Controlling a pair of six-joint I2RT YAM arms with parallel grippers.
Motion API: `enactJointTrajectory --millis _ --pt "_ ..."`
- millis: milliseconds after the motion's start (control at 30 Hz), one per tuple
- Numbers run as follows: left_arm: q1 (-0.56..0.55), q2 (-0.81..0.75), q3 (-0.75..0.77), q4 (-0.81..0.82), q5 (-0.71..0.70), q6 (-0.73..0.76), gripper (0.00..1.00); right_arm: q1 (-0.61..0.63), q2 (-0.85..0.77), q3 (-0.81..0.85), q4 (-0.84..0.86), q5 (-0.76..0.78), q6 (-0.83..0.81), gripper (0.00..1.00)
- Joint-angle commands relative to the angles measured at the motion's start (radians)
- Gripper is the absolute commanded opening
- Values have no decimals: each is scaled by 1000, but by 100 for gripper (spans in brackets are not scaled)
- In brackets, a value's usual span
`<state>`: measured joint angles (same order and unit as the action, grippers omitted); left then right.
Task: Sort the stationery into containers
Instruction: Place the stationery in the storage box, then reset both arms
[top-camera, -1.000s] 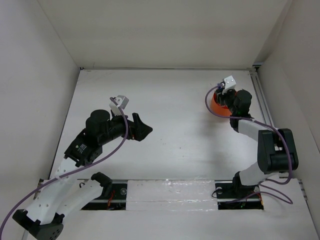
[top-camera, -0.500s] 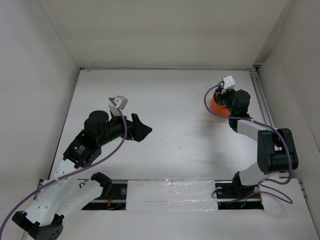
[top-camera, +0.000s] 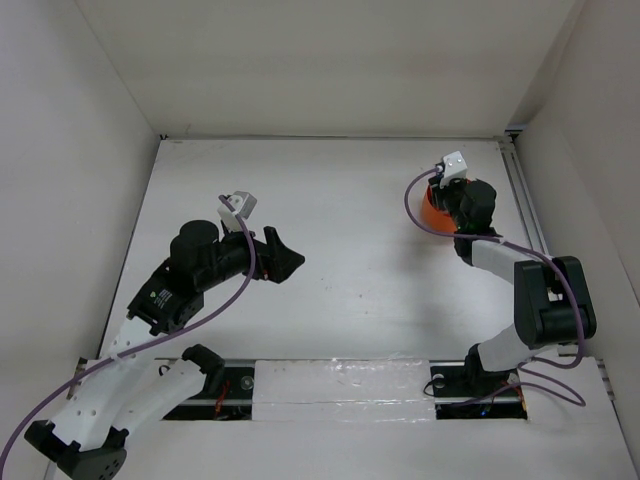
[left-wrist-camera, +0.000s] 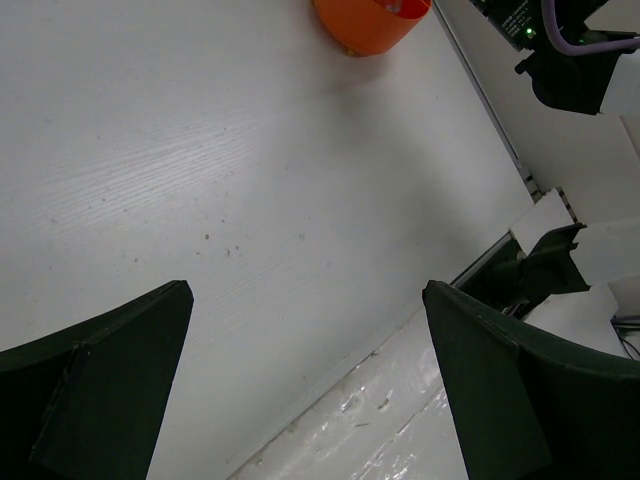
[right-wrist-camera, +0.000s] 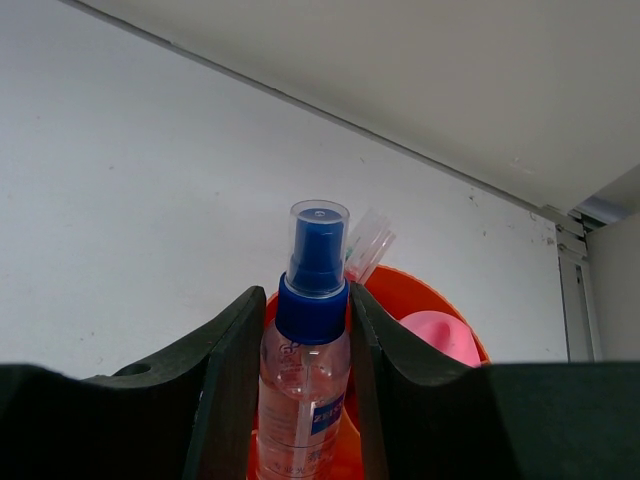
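My right gripper (right-wrist-camera: 306, 292) is shut on the clear blue-capped bottle (right-wrist-camera: 305, 370) and holds it upright in or just over the round orange tub (right-wrist-camera: 420, 295). A pink cap (right-wrist-camera: 440, 335) and clear pen ends (right-wrist-camera: 368, 245) show inside the tub behind the bottle. In the top view the right gripper (top-camera: 447, 195) covers most of the tub (top-camera: 428, 213) at the far right of the table. My left gripper (top-camera: 285, 258) is open and empty, held above the bare table left of centre; its view shows the tub (left-wrist-camera: 368, 22) far ahead. No other stationery is in view.
White walls enclose the table on the left, back and right. A metal rail (top-camera: 520, 190) runs along the right edge just beside the tub. A taped strip (top-camera: 340, 385) lies along the near edge between the arm bases.
My right gripper with the bottle is still at the tub. The left arm has not moved.
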<state>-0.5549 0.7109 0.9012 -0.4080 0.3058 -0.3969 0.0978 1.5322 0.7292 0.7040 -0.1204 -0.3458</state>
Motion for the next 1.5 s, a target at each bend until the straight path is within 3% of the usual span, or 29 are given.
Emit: enactJointTrajectory --millis 0,567,900,1067,1400,1433,1467 --pt "-2 -4 -7 35 3 16 100 17 -24 4 66 34 -12 38" --pt "-2 -13 -7 35 -7 16 100 26 -43 -47 141 88 -2 37" --pt "-2 -13 -7 35 -7 16 100 46 -43 -56 160 122 -2 58" --pt "-2 -13 -7 26 -16 16 100 88 -43 -36 120 179 -39 58" --pt "-2 -13 -7 26 -16 16 100 189 -222 -17 43 133 -30 62" --pt "-2 -13 -7 26 -16 16 100 201 -250 -17 34 143 -30 74" --pt "-2 -13 -7 26 -25 16 100 216 -263 -17 34 157 -30 76"
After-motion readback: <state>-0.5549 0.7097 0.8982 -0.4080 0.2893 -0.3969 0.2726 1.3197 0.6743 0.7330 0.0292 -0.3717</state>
